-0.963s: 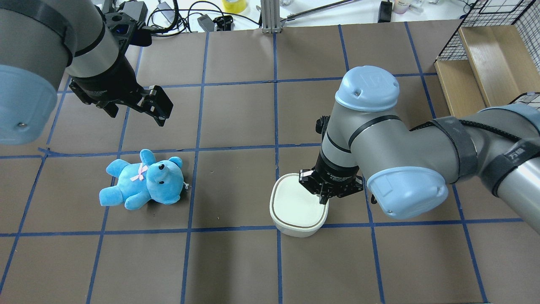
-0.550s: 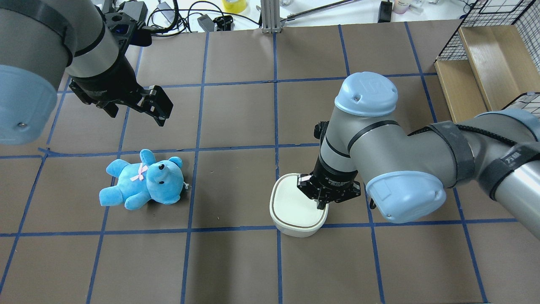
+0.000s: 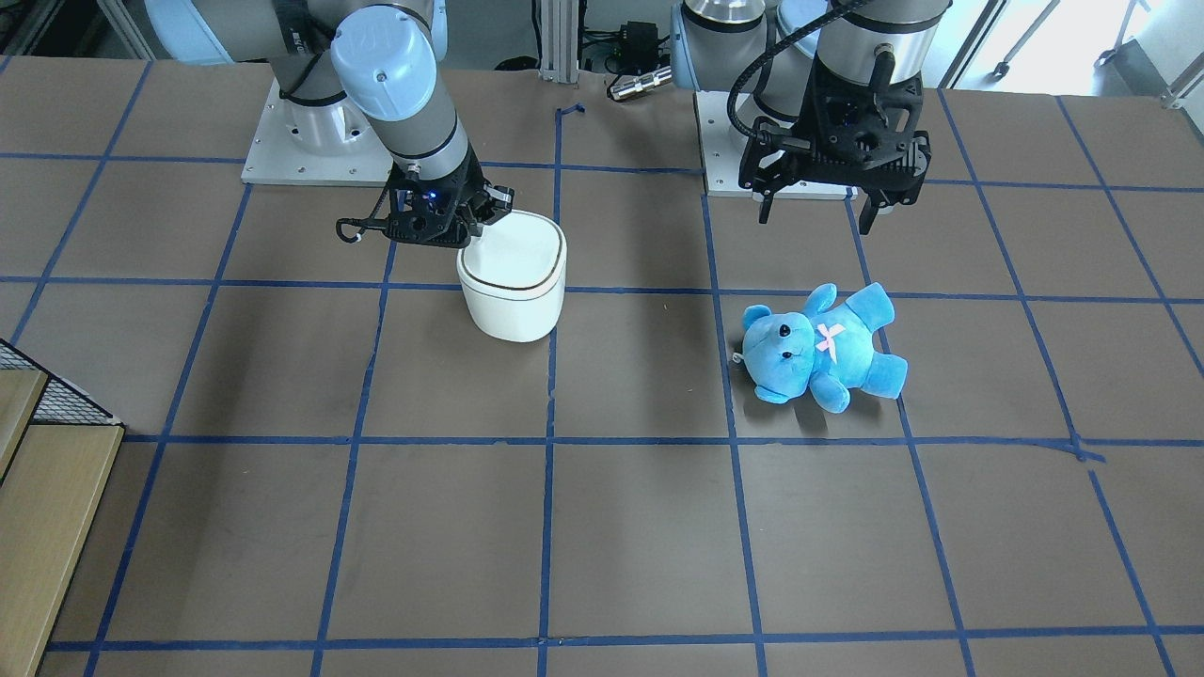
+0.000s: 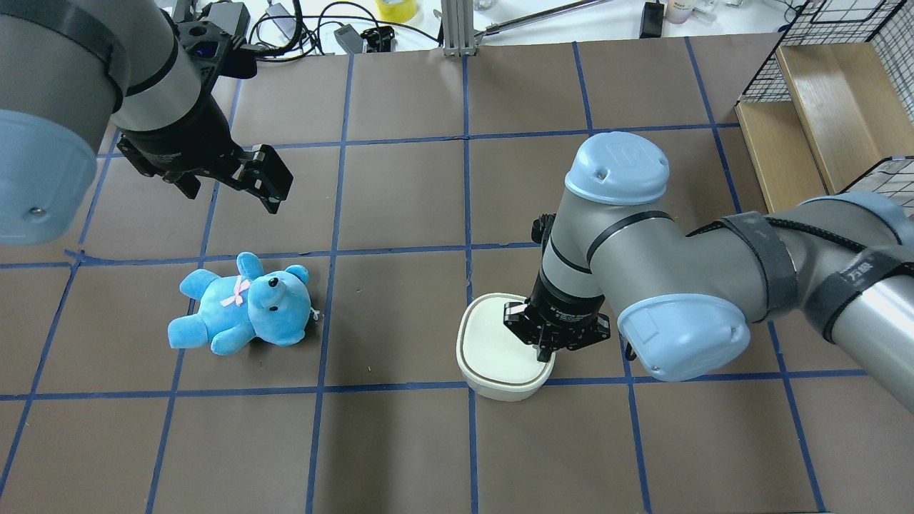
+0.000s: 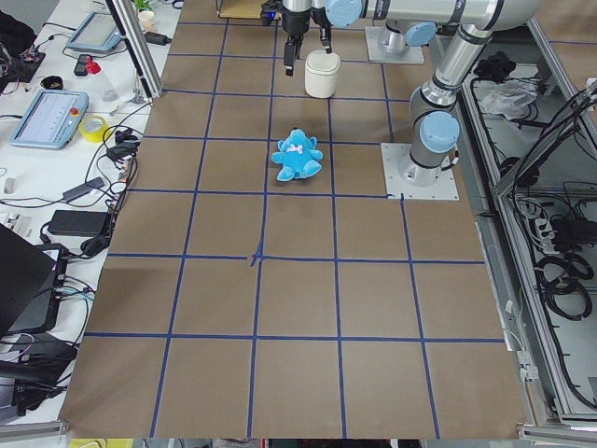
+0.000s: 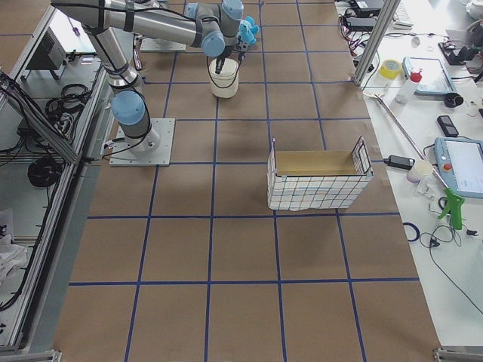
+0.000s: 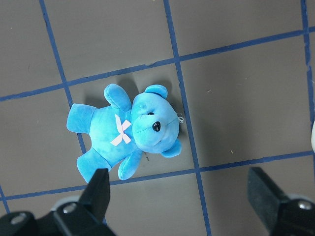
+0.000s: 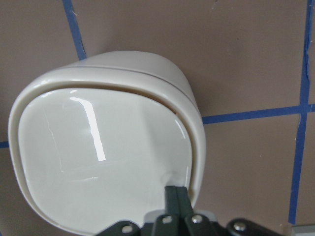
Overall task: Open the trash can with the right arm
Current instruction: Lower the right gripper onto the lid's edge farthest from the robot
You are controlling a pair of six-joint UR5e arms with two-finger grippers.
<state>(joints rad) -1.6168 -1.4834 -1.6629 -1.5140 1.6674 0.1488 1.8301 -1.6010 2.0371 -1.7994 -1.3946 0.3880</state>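
The white trash can (image 4: 496,350) stands on the brown table just right of centre. It also shows in the front view (image 3: 513,291) and fills the right wrist view (image 8: 98,152). My right gripper (image 4: 545,353) is shut. Its joined fingertips (image 8: 176,196) press down on the lid close to the rim on the robot's right side. The lid looks slightly tipped, with a thin gap at its far edge. In the front view the right gripper (image 3: 473,235) shows its blue light. My left gripper (image 4: 265,178) hangs open and empty above the table, beyond the teddy.
A blue teddy (image 4: 243,305) lies on its back on the left half of the table, also in the left wrist view (image 7: 129,130). A wire basket with a wooden box (image 4: 821,107) stands at the far right. Cables and small devices (image 4: 300,28) lie along the far edge.
The right arm has come down and a little toward the robot, so its shut fingertips sit lower on the lid's edge. The left arm and the teddy have not moved.
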